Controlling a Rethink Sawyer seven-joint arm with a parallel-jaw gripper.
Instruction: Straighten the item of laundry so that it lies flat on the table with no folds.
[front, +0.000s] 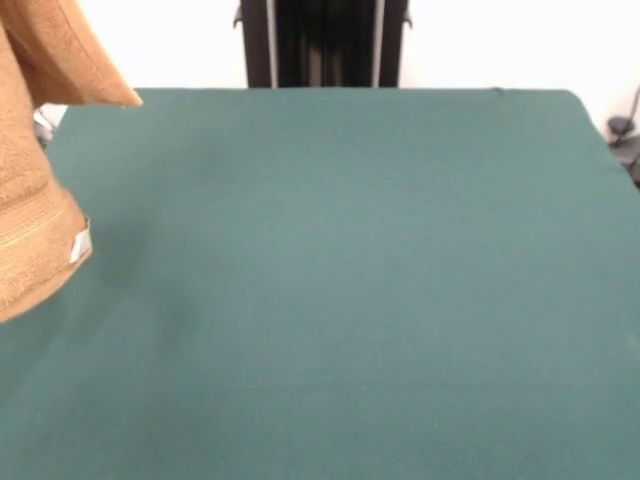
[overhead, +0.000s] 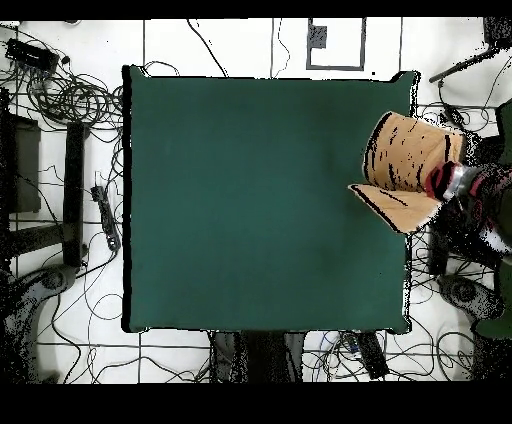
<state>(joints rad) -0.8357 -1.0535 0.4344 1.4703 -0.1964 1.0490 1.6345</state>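
Overhead view first: you will find the golden-orange towel (overhead: 410, 160) at the right edge of the green table (overhead: 260, 200), hanging over that edge rather than lying spread on the cloth. It is bunched and curled, with one pointed flap reaching in over the felt. Just beside it, off the table, you can see a red and grey part (overhead: 452, 181) touching the towel's outer side; this is the gripper, closed on the towel and holding it up well above the table's height.

In the front view the towel (front: 35, 190) fills your upper left corner, raised and draped in folds, one corner jutting toward the table's far edge. Its woven band and small white tag (front: 80, 245) show low on the hanging part.
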